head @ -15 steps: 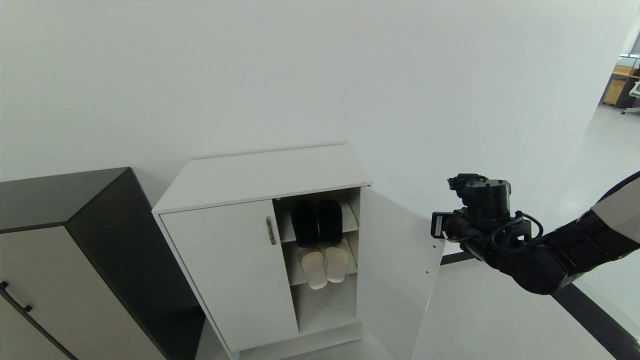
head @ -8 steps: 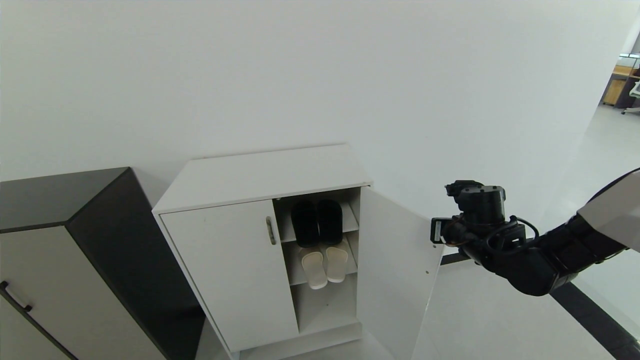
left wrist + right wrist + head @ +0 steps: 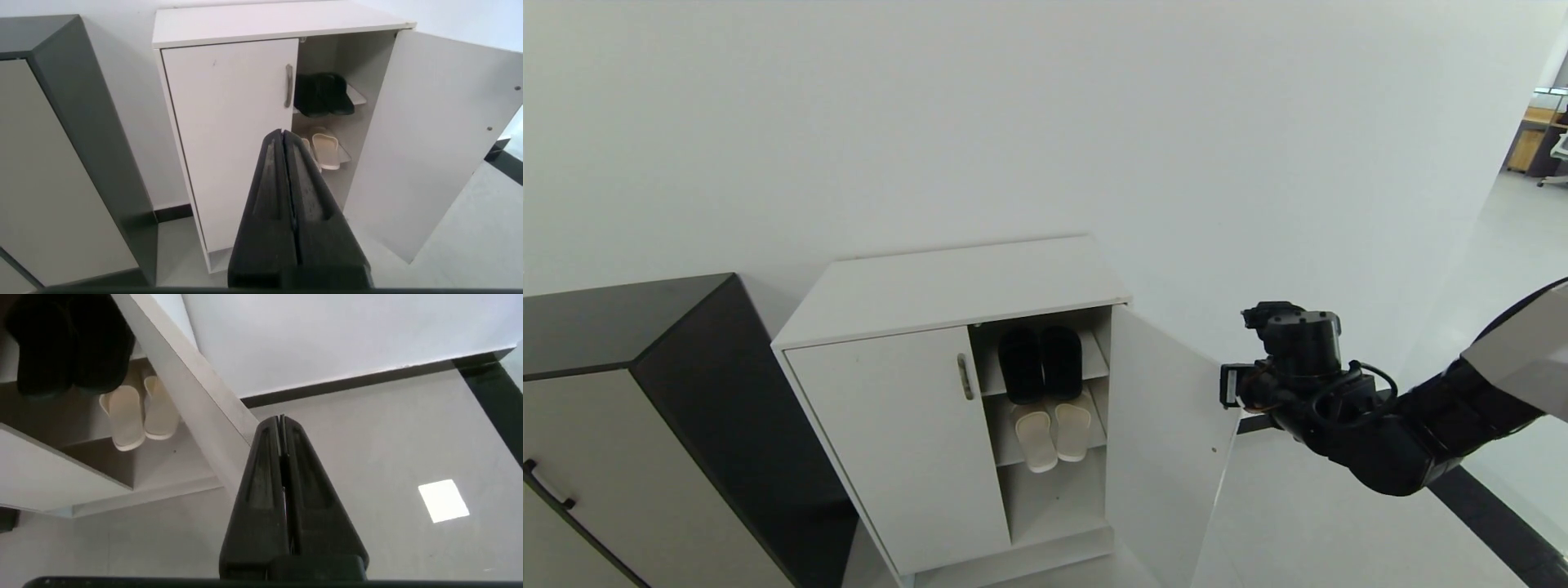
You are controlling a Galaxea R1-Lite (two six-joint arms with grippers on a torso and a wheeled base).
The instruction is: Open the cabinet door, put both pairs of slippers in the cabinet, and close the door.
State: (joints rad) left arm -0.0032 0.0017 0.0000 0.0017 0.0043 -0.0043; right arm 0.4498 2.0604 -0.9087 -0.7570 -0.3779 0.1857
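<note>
Against the white wall [image 3: 1013, 122], I'm easing the right pincer [image 3: 282, 423], pressed together, down toward the door [image 3: 1168, 425] just beside it, starting the close.

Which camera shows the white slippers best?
The right wrist view: both white slippers show whole and near. The head view shows them farther off; in the left wrist view the left gripper partly hides one.

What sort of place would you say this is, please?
Likely a hallway-like corner of an office or lab: a low white two-door shoe cabinet stands against a plain white wall, with black slippers and cream slippers on its shelves, and office furniture shows far beyond.
</note>
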